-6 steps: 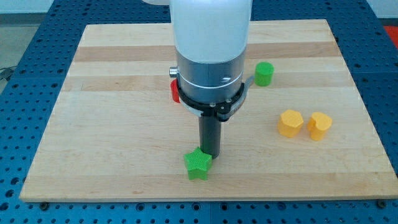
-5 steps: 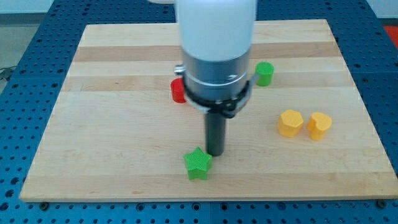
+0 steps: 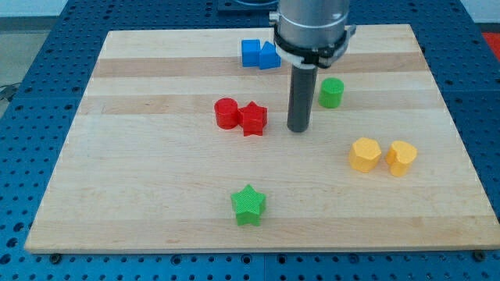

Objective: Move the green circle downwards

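Observation:
The green circle point(image 3: 331, 92), a short green cylinder, stands on the wooden board point(image 3: 156, 172) right of centre, towards the view's top. My tip point(image 3: 298, 129) rests on the board below and to the left of it, a short gap apart. The dark rod rises from the tip to the arm at the view's top.
A red circle point(image 3: 226, 113) and a red star point(image 3: 253, 119) touch each other left of my tip. Two blue blocks point(image 3: 259, 55) sit near the top edge. A yellow hexagon point(image 3: 365, 154) and a yellow heart-like block point(image 3: 401, 157) lie at the right. A green star point(image 3: 249, 205) lies near the bottom edge.
The arm has moved up and right, away from the green star and towards the green circle. The blue blocks and the red star, hidden before, now show. No block has moved.

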Controlling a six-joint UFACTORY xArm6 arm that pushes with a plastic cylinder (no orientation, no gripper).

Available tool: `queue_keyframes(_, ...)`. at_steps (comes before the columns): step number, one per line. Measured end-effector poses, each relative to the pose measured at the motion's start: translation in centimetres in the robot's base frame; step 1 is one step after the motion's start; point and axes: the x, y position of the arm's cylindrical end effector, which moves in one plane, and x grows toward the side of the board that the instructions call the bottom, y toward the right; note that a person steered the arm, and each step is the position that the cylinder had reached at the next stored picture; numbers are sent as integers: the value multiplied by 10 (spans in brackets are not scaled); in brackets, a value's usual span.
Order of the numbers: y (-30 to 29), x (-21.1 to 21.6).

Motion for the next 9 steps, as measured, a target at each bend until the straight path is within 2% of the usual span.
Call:
queue_keyframes(1,0,-99)
queue_keyframes(2,0,-131)
queue_keyframes(3,62,-132)
queue_keyframes(5,80,-131)
queue_keyframes(6,78,-125)
queue_keyframes(7,59,-53)
queue_keyframes(8,53,-21)
queue_keyframes(9,25,34)
